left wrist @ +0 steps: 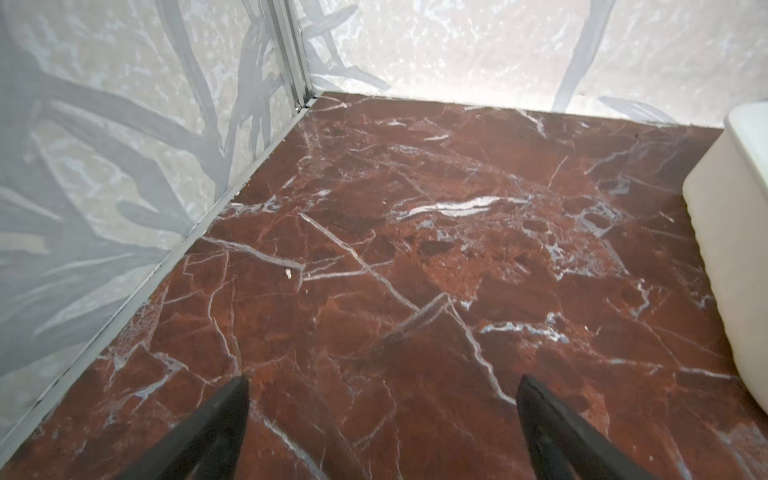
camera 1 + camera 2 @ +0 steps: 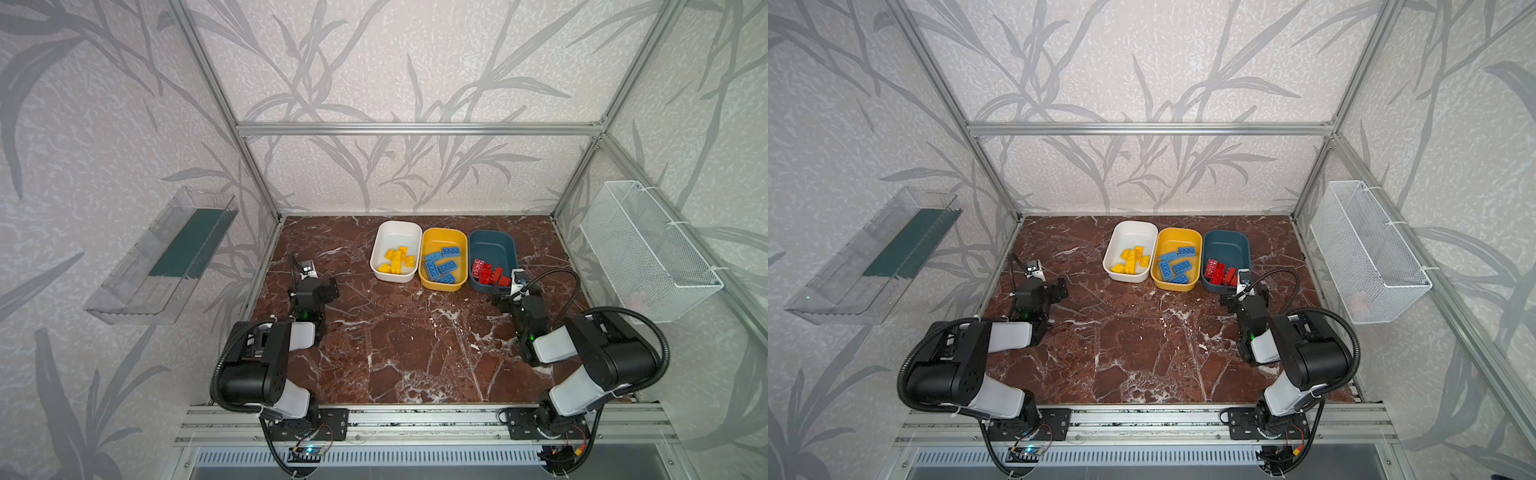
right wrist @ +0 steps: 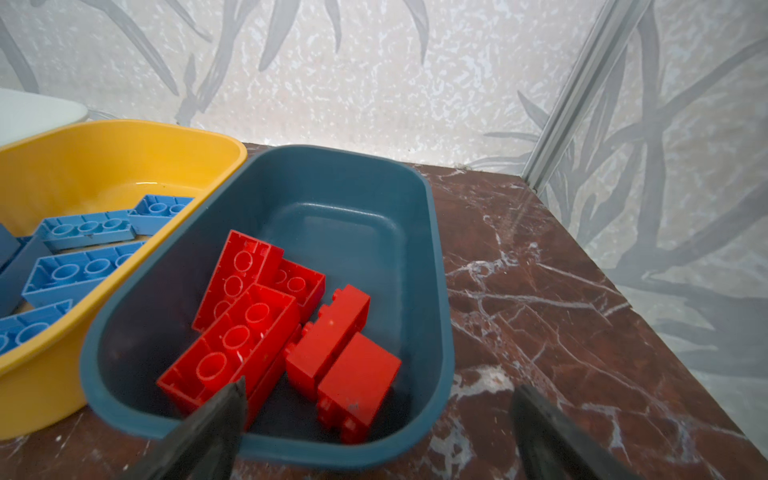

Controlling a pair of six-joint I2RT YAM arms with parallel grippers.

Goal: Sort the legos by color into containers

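Red-brown marble tabletop (image 2: 395, 345) inside a cell papered with a grey leaf pattern, read from left to right. Left gripper (image 1: 383, 379): fingers (image 1: 216, 428) spread wide with nothing between them and only bare marble ahead; the white tub (image 1: 739, 249) lies off beyond one finger, apart from it. This tub holds the yellow bricks (image 2: 397, 261) in a loose heap. Beside it, the yellow tub (image 2: 444, 230) holds the blue bricks (image 2: 441, 266), and next along the teal tub (image 3: 353, 195) holds the red bricks (image 3: 266, 328). Right gripper (image 3: 379, 385): fingers (image 3: 216, 419) likewise fully apart and empty, poised at the teal tub's near rim, one finger over the tub and the other out over marble. The red bricks lie just ahead of the finger over the tub, most with long axes running obliquely away from the fingertips, several hollow side up. No loose brick shows on the marble in both top views, so the sorting appears complete. If a red brick needed tending, the right arm is much the nearer.
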